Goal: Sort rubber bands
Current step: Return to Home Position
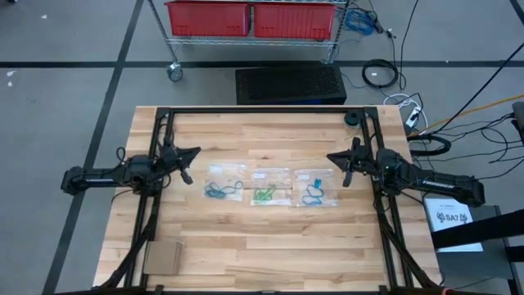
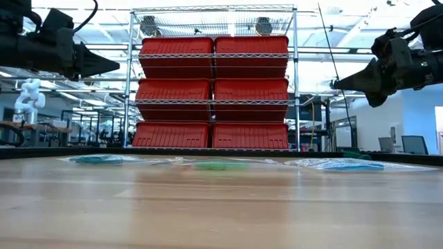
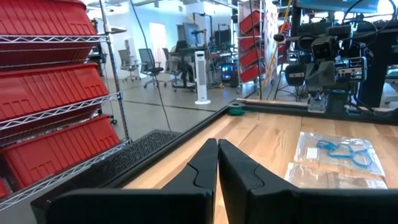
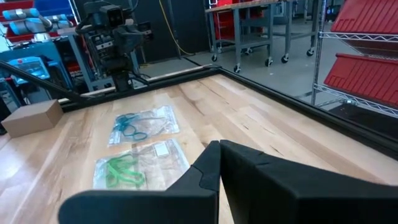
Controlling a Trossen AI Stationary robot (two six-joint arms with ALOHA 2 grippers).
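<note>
Three clear bags lie flat in a row at the middle of the wooden table (image 1: pixel 262 246). Rubber bands show at each: grey-teal ones (image 1: pixel 218 191) on the left, green ones (image 1: pixel 263 195) in the middle, bright blue ones (image 1: pixel 312 195) on the right. My left gripper (image 1: pixel 195 153) hangs shut above the table, left of the row and a little toward the far edge. My right gripper (image 1: pixel 332 157) hangs shut likewise on the right. Both point level toward the middle and touch nothing. In the wrist views the shut fingers (image 3: pixel 217 149) (image 4: pixel 219 149) hold nothing.
A flat cardboard box (image 1: pixel 164 258) lies near the table's front left corner. A small dark round object (image 1: pixel 352 119) sits at the far right corner. Beyond the far edge stand a black mat (image 1: pixel 291 84) and a wire rack with red bins (image 1: pixel 254 18).
</note>
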